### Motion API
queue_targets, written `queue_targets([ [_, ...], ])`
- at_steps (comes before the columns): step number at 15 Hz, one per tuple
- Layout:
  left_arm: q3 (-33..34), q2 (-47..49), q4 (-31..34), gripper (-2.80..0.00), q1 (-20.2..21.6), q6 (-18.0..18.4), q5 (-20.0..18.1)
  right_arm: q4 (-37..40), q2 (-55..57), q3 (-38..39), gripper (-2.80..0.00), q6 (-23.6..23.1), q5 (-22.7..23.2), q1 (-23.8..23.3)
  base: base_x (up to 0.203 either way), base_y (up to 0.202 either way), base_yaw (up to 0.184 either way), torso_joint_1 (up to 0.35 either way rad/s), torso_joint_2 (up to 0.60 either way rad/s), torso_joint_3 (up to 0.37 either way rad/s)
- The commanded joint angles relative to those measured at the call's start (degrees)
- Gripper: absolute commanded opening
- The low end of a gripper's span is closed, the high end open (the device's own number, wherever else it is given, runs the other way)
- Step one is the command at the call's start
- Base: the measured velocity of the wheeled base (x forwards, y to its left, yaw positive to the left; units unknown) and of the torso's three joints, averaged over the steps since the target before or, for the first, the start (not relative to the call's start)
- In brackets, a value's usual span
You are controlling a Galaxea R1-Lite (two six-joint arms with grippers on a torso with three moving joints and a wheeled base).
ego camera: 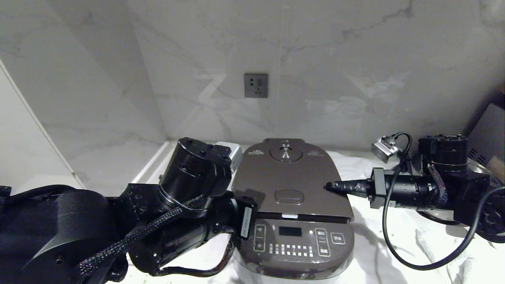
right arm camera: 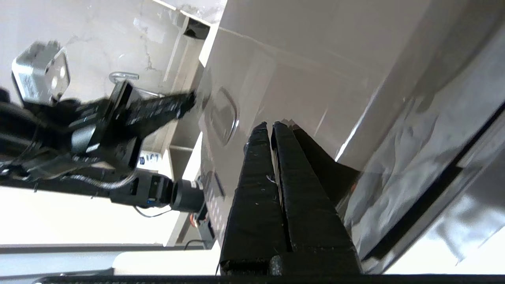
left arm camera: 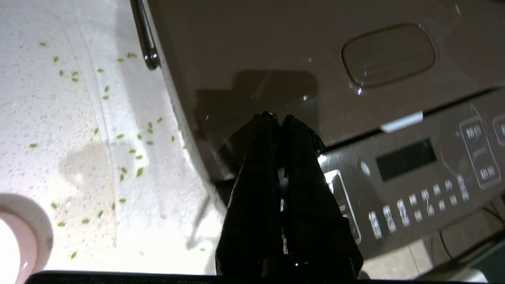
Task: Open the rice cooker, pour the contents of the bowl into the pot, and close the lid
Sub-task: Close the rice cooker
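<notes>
- Left edge: the bowl (left arm camera: 21, 232) shows only as a cropped pale pink rim in the left wrist view; whether it holds anything cannot be made out. Green bits (left arm camera: 134, 154) lie scattered on the white counter (left arm camera: 59, 118) between it and the cooker.
- Left gripper (left arm camera: 278, 116): fingers pressed together, holding nothing, tips over the lid's front-left corner. In the head view the left arm hides its own fingers.
- Centre: the rice cooker (ego camera: 294, 236) stands with the lid (ego camera: 290, 177) down; the pot is hidden beneath it.
- Oblong release button (ego camera: 288, 196): lies on the lid's front edge, its long axis across the cooker, between both tools.
- Right gripper (ego camera: 330, 186): fingers pressed together, empty, pointing level toward the lid's right edge, the button just beyond the tips. Judged the nearer arm for pressing it.
</notes>
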Motion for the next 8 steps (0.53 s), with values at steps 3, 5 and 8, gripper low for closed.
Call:
queue_targets([
  [3,-0.27,3.56,-0.79,-2.80,-0.77,-0.09,0.03,-0.26,-2.25,2.40,-2.80,0.19,0.13,-1.23,0.000,0.000,0.000,0.000,0.00,0.000],
  [5,-0.47,4.73,-0.82,-2.80,-0.97,0.00,0.03,-0.26,-1.69,2.85,-2.80,0.25,0.33,-2.14,0.000,0.000,0.000,0.000,0.00,0.000],
  [8,-0.21,4.94,-0.78,-2.80,-0.97,-0.09,-0.06,-0.26,-1.51,3.39,-2.80,0.28,0.58,-2.51,0.000,0.000,0.000,0.000,0.00,0.000],
])
